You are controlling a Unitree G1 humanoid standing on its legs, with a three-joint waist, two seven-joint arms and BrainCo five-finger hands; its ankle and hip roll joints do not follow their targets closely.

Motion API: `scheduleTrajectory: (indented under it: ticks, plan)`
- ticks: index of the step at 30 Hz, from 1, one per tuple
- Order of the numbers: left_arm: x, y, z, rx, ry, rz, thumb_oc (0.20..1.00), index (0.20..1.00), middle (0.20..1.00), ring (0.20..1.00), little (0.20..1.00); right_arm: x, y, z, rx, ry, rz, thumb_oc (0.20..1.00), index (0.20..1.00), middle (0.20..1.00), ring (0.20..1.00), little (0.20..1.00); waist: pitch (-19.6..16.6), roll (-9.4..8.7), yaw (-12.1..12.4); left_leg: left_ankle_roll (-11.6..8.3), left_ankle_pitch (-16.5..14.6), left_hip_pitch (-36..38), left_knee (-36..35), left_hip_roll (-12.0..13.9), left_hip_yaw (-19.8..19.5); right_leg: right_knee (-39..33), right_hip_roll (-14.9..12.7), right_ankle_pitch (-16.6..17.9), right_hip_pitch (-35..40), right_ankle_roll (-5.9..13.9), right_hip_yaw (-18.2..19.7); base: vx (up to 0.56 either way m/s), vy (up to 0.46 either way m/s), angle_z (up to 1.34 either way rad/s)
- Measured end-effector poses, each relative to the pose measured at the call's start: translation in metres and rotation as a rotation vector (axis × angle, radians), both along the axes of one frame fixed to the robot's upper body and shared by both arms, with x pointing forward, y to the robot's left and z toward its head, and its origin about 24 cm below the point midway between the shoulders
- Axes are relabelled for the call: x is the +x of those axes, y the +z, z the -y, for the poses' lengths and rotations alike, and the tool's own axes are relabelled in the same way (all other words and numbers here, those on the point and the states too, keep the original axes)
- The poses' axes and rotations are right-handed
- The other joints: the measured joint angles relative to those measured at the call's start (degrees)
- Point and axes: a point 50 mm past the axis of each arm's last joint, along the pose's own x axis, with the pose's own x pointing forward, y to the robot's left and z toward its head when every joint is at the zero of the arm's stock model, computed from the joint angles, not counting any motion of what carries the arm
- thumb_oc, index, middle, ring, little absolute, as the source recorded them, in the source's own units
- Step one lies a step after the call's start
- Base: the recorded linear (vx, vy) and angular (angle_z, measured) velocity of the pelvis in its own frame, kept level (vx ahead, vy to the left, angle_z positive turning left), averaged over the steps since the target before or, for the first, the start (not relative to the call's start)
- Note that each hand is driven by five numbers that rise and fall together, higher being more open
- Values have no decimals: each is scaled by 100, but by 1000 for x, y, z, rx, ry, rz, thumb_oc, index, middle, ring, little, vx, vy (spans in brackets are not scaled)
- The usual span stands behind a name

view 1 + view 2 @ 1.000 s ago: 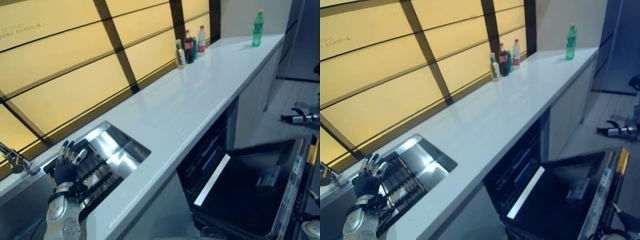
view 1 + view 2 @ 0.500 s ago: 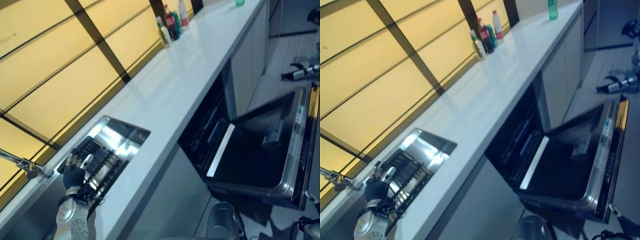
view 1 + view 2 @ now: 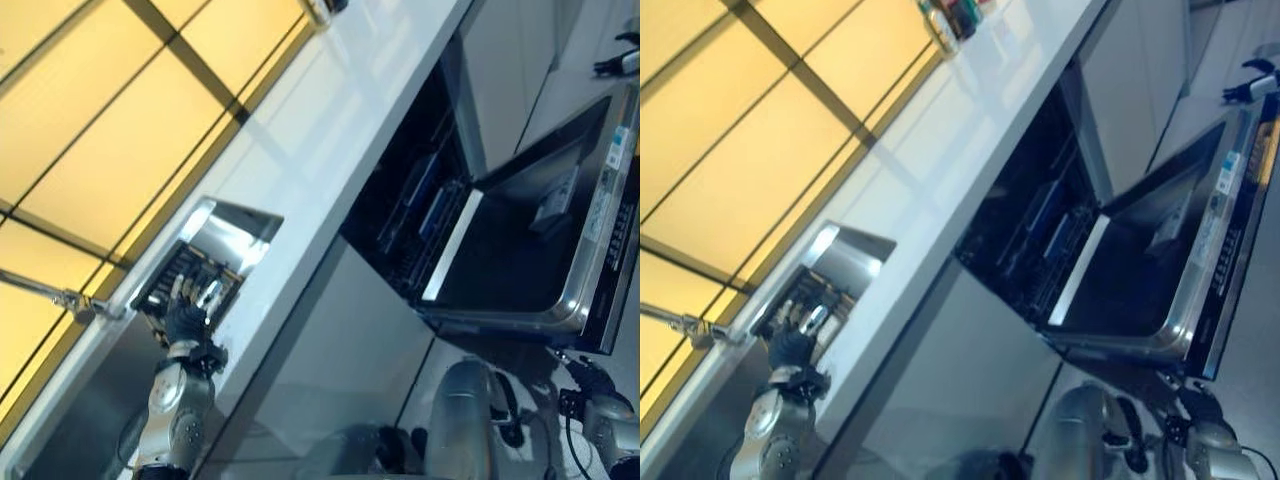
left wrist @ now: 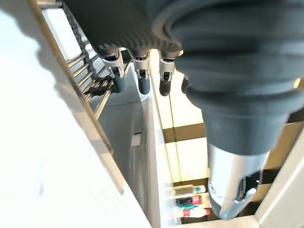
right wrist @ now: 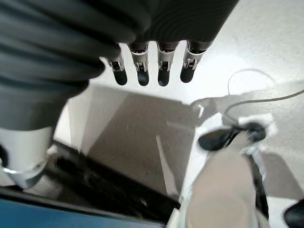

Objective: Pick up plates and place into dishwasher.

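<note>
White counter (image 3: 330, 130): sink (image 3: 225, 235) set in; tap (image 3: 60, 297) beside sink; bottles (image 3: 950, 15) at far end.

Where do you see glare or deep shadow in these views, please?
Left eye view: the backlit wall panels glow, their light puts a sheen on the white countertop, and the steel wall of the sink glints; the inside of the dishwasher is dark. Left wrist view: the countertop is washed out bright.

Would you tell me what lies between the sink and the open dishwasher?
In the left eye view, bare white countertop separates the sink from the dishwasher; nothing stands there.
</note>
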Motion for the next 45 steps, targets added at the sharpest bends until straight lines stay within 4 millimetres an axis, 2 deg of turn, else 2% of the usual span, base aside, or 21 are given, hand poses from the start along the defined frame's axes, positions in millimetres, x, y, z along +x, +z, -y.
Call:
scheduleTrajectory:
  ticks: [1, 2, 4, 5, 7, 9, 12, 14, 21, 24, 29, 33, 34, 38, 41, 43, 45]
  plan:
    - [2, 3, 0, 3, -1, 12, 1000, 1000, 1000, 1000, 1000, 1, 2, 1, 1, 27, -2, 1000, 1000, 1000, 1000, 1000, 3, 8, -8, -58, -52, 33, 52, 3, 13, 38, 18, 3, -10, -7, -31, -41, 2, 9]
    - [4, 7, 0, 7, -1, 29, 1000, 1000, 1000, 1000, 1000, 3, 5, 1, -2, 56, -7, 1000, 1000, 1000, 1000, 1000, 25, -16, 22, 99, -85, 34, 26, 9, -46, 88, 11, 34, -34, -56, -23, -120, 0, -4]
    - [4, 9, -5, 11, 17, 37, 1000, 1000, 1000, 1000, 1000, 18, 17, -3, -5, 132, 30, 1000, 1000, 1000, 1000, 1000, 53, 22, 18, 184, -94, -136, -26, 33, -66, 26, 11, 69, -198, -88, -34, -123, -18, -18]
    - [5, 12, -7, 10, 24, 51, 1000, 1000, 1000, 1000, 1000, 23, 19, -10, 11, 185, 45, 1000, 1000, 1000, 1000, 1000, 69, 17, 22, 183, -77, -223, -22, 46, -70, 4, 14, 107, -281, -134, -62, -121, -29, -2]
    - [9, 14, -9, 12, 34, 64, 1000, 1000, 1000, 1000, 1000, 40, 22, -39, 61, 354, 93, 1000, 1000, 1000, 1000, 1000, 80, 16, 16, 129, -38, -319, -44, 50, -92, -51, 18, 176, -345, -171, -161, -98, -31, 12]
    - [11, 15, -9, 10, 38, 71, 1000, 1000, 1000, 1000, 1000, 45, 20, -58, 93, 433, 104, 1000, 1000, 1000, 1000, 1000, 118, 26, 18, 84, -13, -332, -137, 64, -99, -101, 17, 176, -373, -171, -194, -38, -31, 5]
    - [12, 14, -10, 2, 42, 70, 1000, 1000, 1000, 1000, 1000, 50, 23, -65, 93, 469, 124, 1000, 1000, 1000, 1000, 1000, 140, 70, 26, 57, 29, -360, -278, 88, -187, -248, 21, 241, -371, -163, -336, -36, -29, -2]
    - [14, 16, -10, -5, 45, 78, 1000, 1000, 1000, 1000, 1000, 51, 25, -69, 77, 498, 119, 1000, 1000, 1000, 1000, 1000, 189, 46, 52, 20, 96, -328, -340, 123, -209, -319, 16, 284, -315, -231, -407, -26, -37, 5]
    - [11, 9, -5, -33, 44, 54, 1000, 1000, 1000, 1000, 1000, 53, 25, -79, 32, 600, 76, 1000, 1000, 1000, 1000, 1000, 264, -24, 80, -44, 227, 134, -643, 266, -267, -524, 40, 282, 182, -233, -664, 50, -71, 6]
    - [9, 6, -5, -38, 43, 39, 1000, 1000, 1000, 1000, 1000, 54, 25, -85, 23, 652, 62, 1000, 1000, 1000, 1000, 1000, 331, -116, 155, -114, 421, 457, -885, 322, -359, -690, 91, 277, 536, -265, -781, 45, -83, 9]
    - [7, 3, -9, -41, 54, 18, 1000, 1000, 1000, 1000, 1000, 59, 36, -101, 36, 745, 112, 1000, 1000, 1000, 1000, 1000, 389, -278, 229, -147, 503, 884, -1206, 352, -482, -936, 118, 291, 1017, -362, -952, 55, -80, 12]
    - [6, 2, -9, -42, 54, 5, 1000, 1000, 1000, 1000, 1000, 64, 48, -120, 57, 819, 223, 1000, 1000, 1000, 1000, 1000, 327, -395, 453, -176, 523, 1249, -1485, 400, -508, -1147, 210, 286, 1363, -377, -1015, 11, -57, -2]
    - [6, 1, -10, -42, 56, 2, 1000, 1000, 1000, 1000, 1000, 66, 55, -127, 50, 852, 265, 1000, 1000, 1000, 1000, 1000, 275, -442, 501, -184, 557, 1327, -1581, 414, -532, -1227, 230, 308, 1457, -381, -1066, -13, -61, 7]
    - [2, -1, -14, -42, 73, -8, 1000, 1000, 1000, 1000, 1000, 67, 57, -136, 60, 925, 301, 1000, 1000, 1000, 1000, 1000, -153, -647, 736, -226, 687, 1565, -2020, 483, -686, -1673, 402, 433, 1765, -365, -1216, -9, -90, 7]
    - [-3, -1, -25, -40, 119, -7, 1000, 1000, 1000, 1000, 1000, 71, 84, -153, 26, 1047, 437, 1000, 1000, 1000, 1000, 1000, -529, -808, 827, -258, 843, 1808, -2455, 602, -811, -2169, 585, 575, 2102, -359, -1351, -2, -146, 13]
    - [-7, -1, -33, -31, 142, -10, 1000, 1000, 1000, 1000, 1000, 74, 102, -164, 1, 1122, 531, 1000, 1000, 1000, 1000, 1000, -886, -1016, 863, -304, 946, 1960, -2744, 714, -922, -2538, 761, 664, 2341, -372, -1409, -25, -141, 21]
    - [-9, 0, -39, -25, 156, -9, 1000, 1000, 1000, 1000, 1000, 76, 111, -169, -8, 1152, 586, 1000, 1000, 1000, 1000, 1000, -1185, -1190, 986, -335, 990, 2030, -2920, 796, -958, -2748, 856, 711, 2445, -392, -1447, -38, -106, 7]
